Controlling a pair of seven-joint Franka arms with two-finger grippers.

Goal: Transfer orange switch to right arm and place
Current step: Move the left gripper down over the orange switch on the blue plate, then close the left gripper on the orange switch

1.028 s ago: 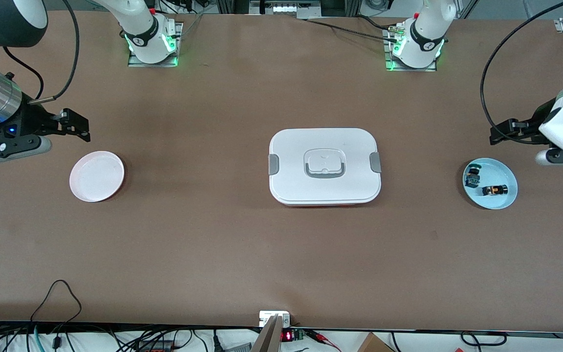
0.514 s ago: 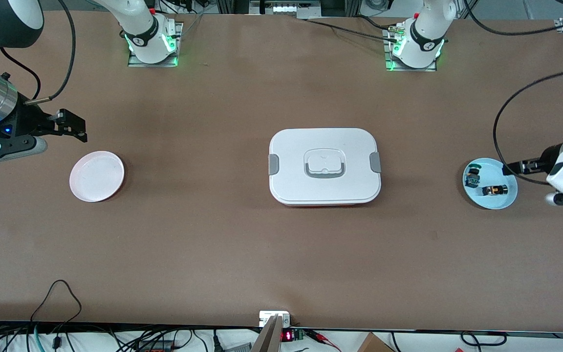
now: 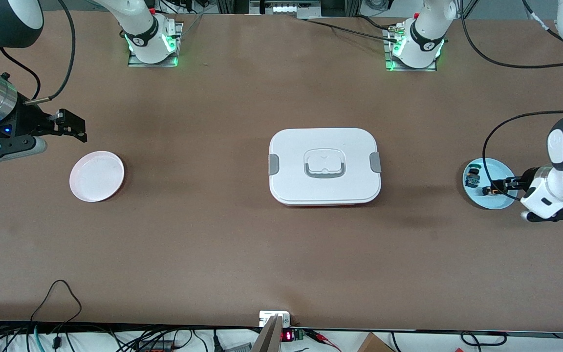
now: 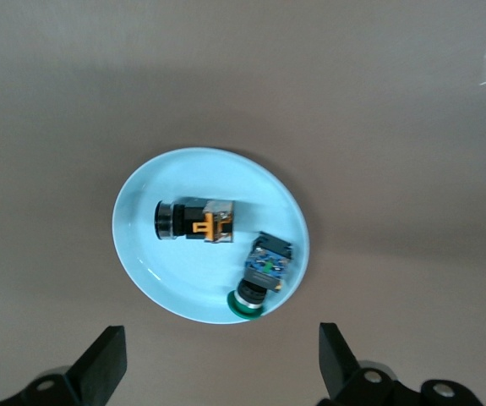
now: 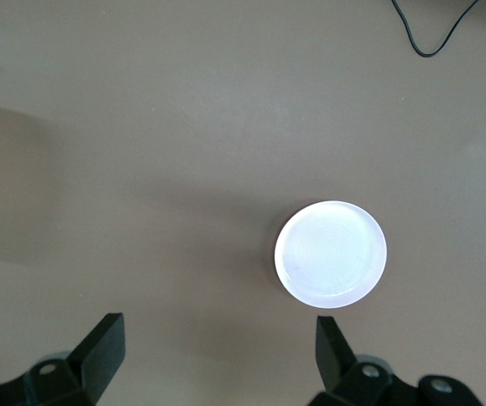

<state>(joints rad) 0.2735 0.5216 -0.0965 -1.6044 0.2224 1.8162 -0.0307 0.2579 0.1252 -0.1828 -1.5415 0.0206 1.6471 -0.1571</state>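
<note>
Now the left hand (image 4: 217,372) hangs spread above the orange switch (image 4: 196,222).

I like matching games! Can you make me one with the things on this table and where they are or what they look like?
Things:
1. orange switch
2. white plate
3. white box
4. left gripper

Matches:
A. middle of the table
B. lying on the blue plate
C. open, over the blue plate
D. bare, near the right gripper

Pairs: 1-B, 2-D, 3-A, 4-C
</note>
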